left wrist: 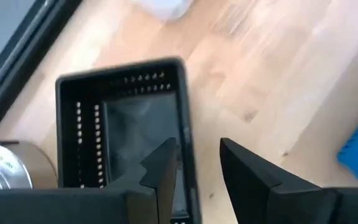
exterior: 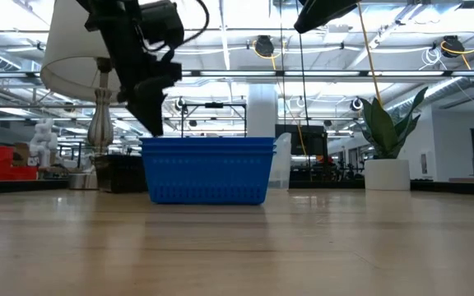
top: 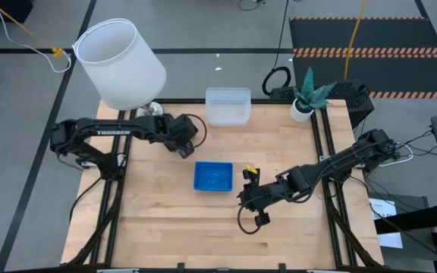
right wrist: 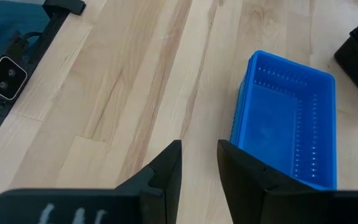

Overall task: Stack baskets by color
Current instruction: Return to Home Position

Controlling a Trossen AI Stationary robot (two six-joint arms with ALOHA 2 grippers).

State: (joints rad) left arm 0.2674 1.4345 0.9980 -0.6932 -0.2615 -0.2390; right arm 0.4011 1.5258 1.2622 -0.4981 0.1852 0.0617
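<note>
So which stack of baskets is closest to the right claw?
The blue stack mid-table, just beside the right claw. The clear stack sits at the far edge, and the black stack lies below the left claw.

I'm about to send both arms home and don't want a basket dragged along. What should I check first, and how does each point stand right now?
1. Left hand empty: ok, open, only table shows in the gap.
2. Left hand clear of black baskets: cannot tell; one finger overlaps their rim in its wrist view.
3. Right hand empty: ok, open over bare wood.
4. Right hand clear of blue baskets: ok, a gap beside them.
5. Blue baskets in one stack: ok, nested in the low view.
6. Clear baskets out of both arms' way: ok, at the far edge.
</note>
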